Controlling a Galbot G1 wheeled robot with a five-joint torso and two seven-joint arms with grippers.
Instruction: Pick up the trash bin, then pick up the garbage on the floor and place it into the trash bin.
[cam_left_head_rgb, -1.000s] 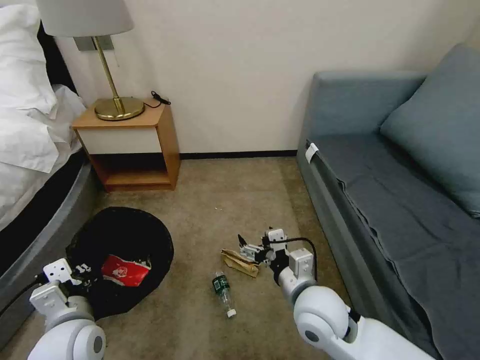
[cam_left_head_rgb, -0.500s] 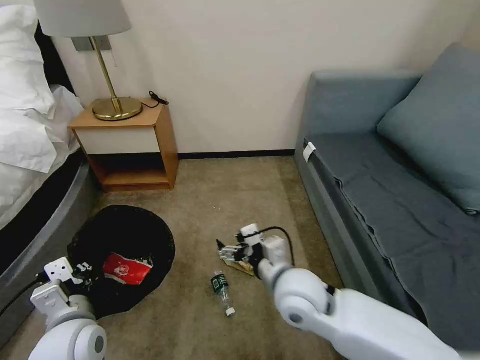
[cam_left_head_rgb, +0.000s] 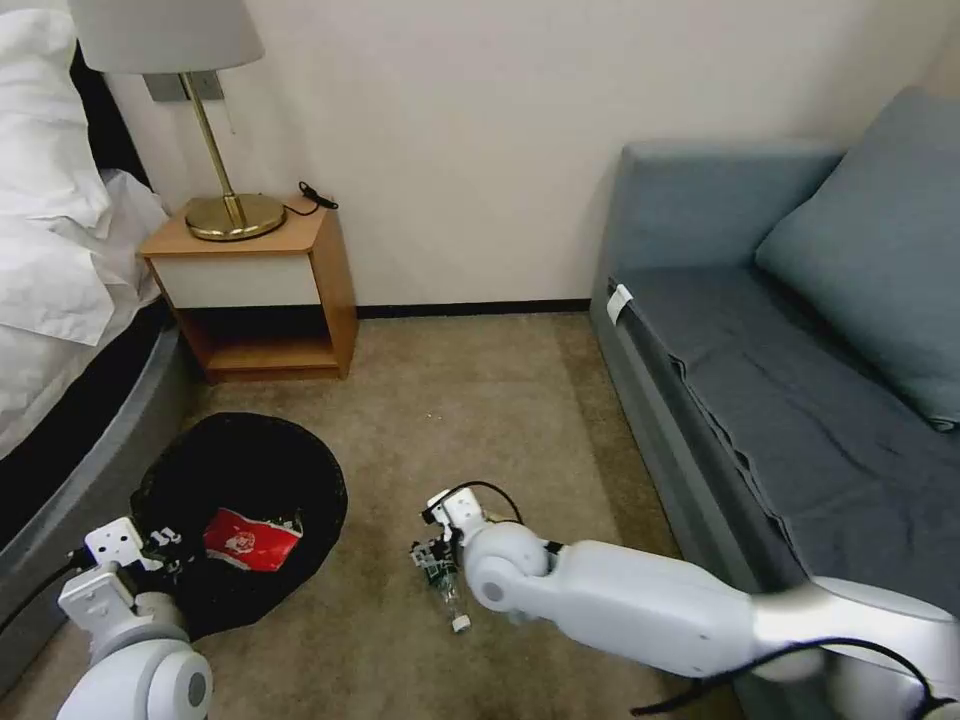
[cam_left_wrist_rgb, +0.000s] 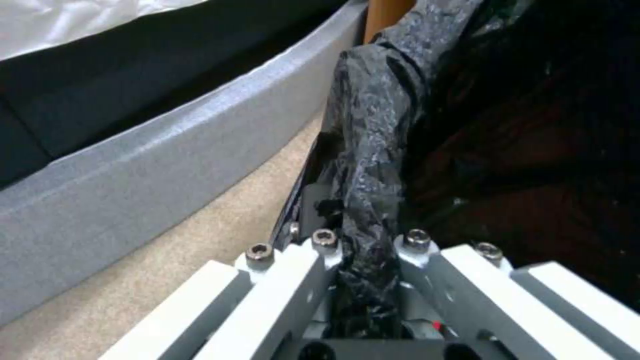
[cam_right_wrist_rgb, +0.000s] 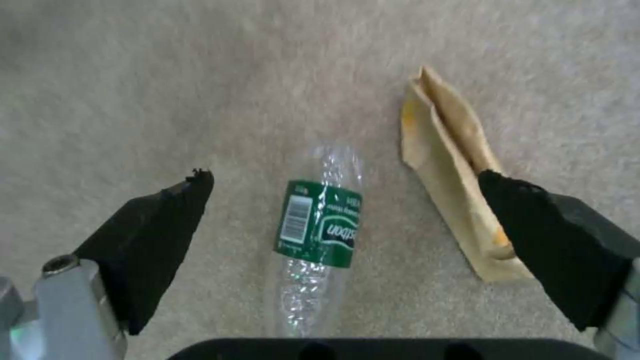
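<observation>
The bin (cam_left_head_rgb: 240, 490) stands on the floor at near left, its lined rim pinched by the left end effector (cam_left_wrist_rgb: 363, 250); a red-and-white wrapper (cam_left_head_rgb: 250, 540) lies inside. The right end effector (cam_right_wrist_rgb: 347, 225) is held spread above the bottle (cam_right_wrist_rgb: 320, 222), which lies on the carpet right of the bin, with the tan paper (cam_right_wrist_rgb: 453, 185) just beside it. The bottle is judged light, thin-walled and slippery; a grip across the labelled middle seems best.
</observation>
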